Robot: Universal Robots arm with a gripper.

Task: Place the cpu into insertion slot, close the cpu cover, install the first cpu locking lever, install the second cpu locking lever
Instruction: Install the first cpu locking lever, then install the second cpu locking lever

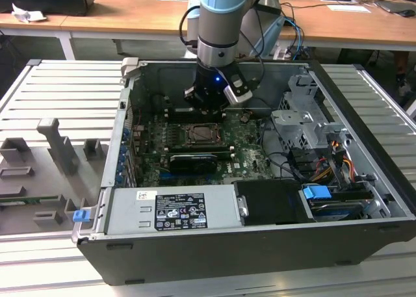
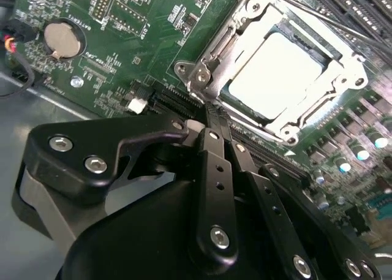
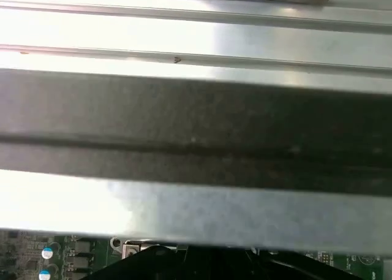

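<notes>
In the second wrist view the end effector [image 2: 211, 111] has its two black fingers [image 2: 215, 163] pressed together side by side, nothing between them, their tips meeting just beside the socket corner on the green motherboard [image 2: 122, 41]. In the exterior view the end effector [image 1: 207, 110] hangs inside the open computer case [image 1: 364, 95], directly over the far edge of the socket, under the arm's [image 1: 221, 24] grey and blue wrist.

The cpu [image 2: 278, 75] lies flat in the socket, its pale metal top glaring under the light. The cpu cover [image 2: 245, 32] lies down around it, a silvery frame with the chip showing through its open centre. Thin metal levers run along the frame's edges; whether they are latched I cannot tell. In the exterior view the socket [image 1: 200, 134] sits mid-board, with a long black card [image 1: 193, 162] just nearer the camera.

A round coin cell [image 2: 63, 38] sits well apart from the socket. A row of capacitors [image 2: 361, 151] lines the socket's other side.

Further out, a grey power supply [image 1: 172, 209] fills the near side of the case, and a drive cage [image 1: 305, 125] with a blue tab [image 1: 317, 194] stands toward the exterior view's right. The case rests on a slatted metal worktop [image 1: 58, 89], with grey fixtures [image 1: 55, 144] on the exterior view's left.
</notes>
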